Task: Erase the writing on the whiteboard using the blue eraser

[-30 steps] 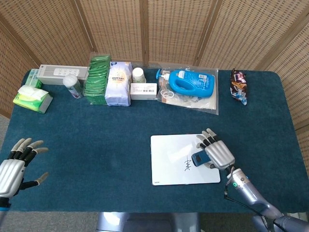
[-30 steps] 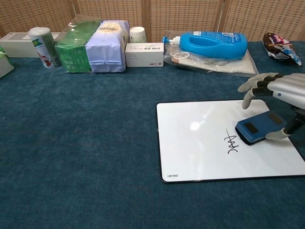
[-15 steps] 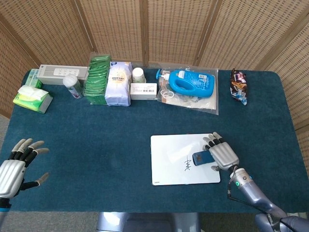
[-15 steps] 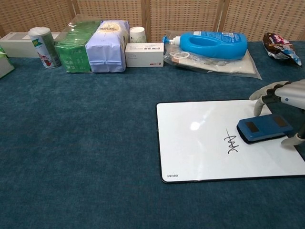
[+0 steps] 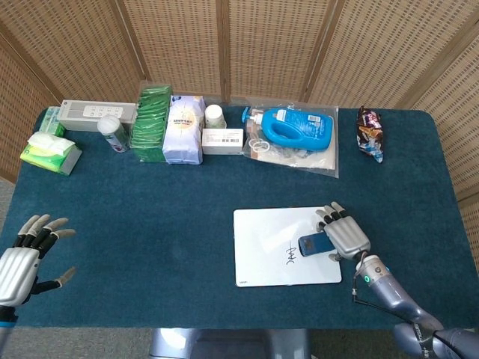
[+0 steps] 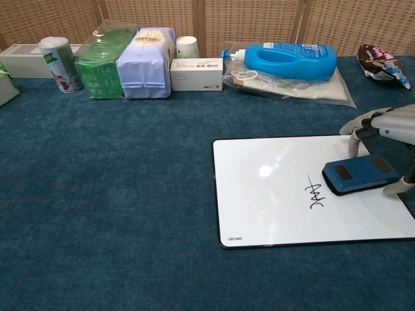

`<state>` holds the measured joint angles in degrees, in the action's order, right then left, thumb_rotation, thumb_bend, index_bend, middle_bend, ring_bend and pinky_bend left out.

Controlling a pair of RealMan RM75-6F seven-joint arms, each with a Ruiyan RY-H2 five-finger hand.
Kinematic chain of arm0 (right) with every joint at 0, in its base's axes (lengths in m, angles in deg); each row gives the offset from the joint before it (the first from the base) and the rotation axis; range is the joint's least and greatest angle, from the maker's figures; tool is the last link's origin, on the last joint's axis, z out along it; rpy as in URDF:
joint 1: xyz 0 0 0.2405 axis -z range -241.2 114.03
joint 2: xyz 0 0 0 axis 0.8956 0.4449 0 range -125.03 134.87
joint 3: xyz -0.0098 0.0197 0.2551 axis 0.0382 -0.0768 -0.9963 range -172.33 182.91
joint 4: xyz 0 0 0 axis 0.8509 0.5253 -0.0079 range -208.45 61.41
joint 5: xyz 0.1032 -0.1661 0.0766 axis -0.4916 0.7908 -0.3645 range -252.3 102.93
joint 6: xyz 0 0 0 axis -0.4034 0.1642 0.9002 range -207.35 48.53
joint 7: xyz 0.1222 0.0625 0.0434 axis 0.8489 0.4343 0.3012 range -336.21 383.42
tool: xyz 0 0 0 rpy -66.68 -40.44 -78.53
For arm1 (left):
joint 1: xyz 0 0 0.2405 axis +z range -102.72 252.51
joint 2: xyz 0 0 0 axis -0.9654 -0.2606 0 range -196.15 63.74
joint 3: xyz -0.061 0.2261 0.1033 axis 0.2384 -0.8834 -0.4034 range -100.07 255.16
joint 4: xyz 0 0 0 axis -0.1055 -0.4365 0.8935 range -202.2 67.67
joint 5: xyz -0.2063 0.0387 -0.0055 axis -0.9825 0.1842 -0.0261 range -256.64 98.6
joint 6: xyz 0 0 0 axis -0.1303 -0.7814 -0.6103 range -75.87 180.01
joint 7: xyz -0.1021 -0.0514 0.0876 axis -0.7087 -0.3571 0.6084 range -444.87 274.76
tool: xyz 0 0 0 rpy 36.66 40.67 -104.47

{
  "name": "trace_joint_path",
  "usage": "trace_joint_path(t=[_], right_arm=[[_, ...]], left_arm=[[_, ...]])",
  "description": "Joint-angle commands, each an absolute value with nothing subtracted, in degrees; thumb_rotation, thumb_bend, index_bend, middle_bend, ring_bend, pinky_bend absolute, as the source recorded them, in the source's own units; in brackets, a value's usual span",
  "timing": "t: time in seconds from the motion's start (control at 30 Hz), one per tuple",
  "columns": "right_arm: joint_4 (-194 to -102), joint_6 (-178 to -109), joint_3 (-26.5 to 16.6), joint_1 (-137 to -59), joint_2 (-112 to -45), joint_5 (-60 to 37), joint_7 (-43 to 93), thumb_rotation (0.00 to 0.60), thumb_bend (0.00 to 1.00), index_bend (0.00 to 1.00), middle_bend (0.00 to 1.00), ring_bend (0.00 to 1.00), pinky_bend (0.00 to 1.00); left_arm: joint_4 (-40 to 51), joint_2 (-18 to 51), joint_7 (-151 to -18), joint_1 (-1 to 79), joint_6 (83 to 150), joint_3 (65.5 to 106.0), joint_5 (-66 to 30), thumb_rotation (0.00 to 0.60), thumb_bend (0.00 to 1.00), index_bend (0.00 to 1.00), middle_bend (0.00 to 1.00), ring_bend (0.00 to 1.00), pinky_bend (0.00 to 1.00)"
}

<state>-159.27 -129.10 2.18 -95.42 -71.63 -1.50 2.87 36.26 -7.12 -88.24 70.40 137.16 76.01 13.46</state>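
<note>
The whiteboard [image 5: 262, 258] [image 6: 272, 207] lies flat on the blue cloth, near the front right. A small black scribble [image 5: 289, 256] [image 6: 316, 193] sits right of its middle. Just right of the scribble, the blue eraser [image 5: 313, 244] [image 6: 358, 173] rests flat on the board. My right hand [image 5: 344, 235] [image 6: 388, 133] hovers over the eraser's right end with its fingers spread, fingertips [image 6: 355, 137] behind the eraser and thumb in front, with no visible grip. At the near left table edge, my left hand [image 5: 21, 258] holds nothing, fingers apart.
Along the back edge stand a blue detergent bottle [image 5: 297, 126] on a plastic bag, a snack packet [image 5: 370, 133], a white box [image 5: 222, 139], a paper cup [image 5: 215, 115], a white bag [image 5: 184, 129], green packs [image 5: 152, 121], a can [image 5: 112, 132] and tissues [image 5: 51, 152].
My right hand let go of the eraser and drew back to the right. The eraser now lies flat, turned slightly. The scribble is unchanged and the left hand is still.
</note>
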Motion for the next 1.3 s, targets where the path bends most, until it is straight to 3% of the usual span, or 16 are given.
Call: trace_joint_path(t=[0.03,0.83,1.3], right_arm=[[-159.8,-128.9,2.1,-95.8,-71.5,-2.5,1.9,0.600,0.06,0.37,0.12,0.00,0.00],[-165.6,-126.5,2.2,-101.0,-69.7,-15.3,-9.6,0.600,0.06,0.38,0.13,0.00,0.00],[-167.4,-128.1,3.2,-102.6,-69.2,-19.1,-11.5,0.600,0.07,0.51,0.14,0.00,0.00]], left_arm=[[36.1,-7.1,-88.4,70.4,137.2,76.0,13.4,0.600,0.29,0.28,0.20,0.09,0.00],[34.1,-6.3,-90.0,70.1,136.5,76.1,12.6,0.600,0.29,0.28,0.20,0.09,0.00],[33.8,-6.1,-90.2,70.1,136.6,76.0,12.8,0.600,0.29,0.28,0.19,0.09,0.00]])
